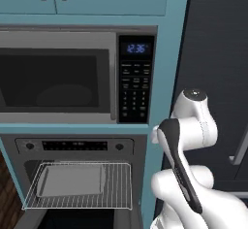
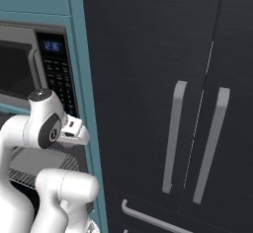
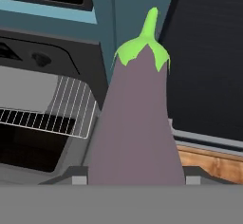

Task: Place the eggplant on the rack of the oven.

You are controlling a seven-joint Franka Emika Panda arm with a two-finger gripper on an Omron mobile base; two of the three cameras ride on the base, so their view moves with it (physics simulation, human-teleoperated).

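The eggplant (image 3: pixel 137 123), purple-grey with a green cap and stem, stands upright in the middle of the hand view, and my gripper (image 3: pixel 135 179) is shut on its lower end. The fingertips are mostly hidden behind it. The rack (image 1: pixel 116 184) of silver wires is slid out of the oven (image 1: pixel 72 145), below the black control strip with two knobs. In the hand view the rack (image 3: pixel 71 109) lies to the left of the eggplant, apart from it and farther away.
A flat grey baking tray (image 1: pixel 70 179) lies on the rack's left part. The microwave (image 1: pixel 58 77) with its blue clock sits above the oven. Dark fridge doors with grey handles (image 2: pixel 173 133) stand to the right. The oven door (image 3: pixel 42 171) hangs open below the rack.
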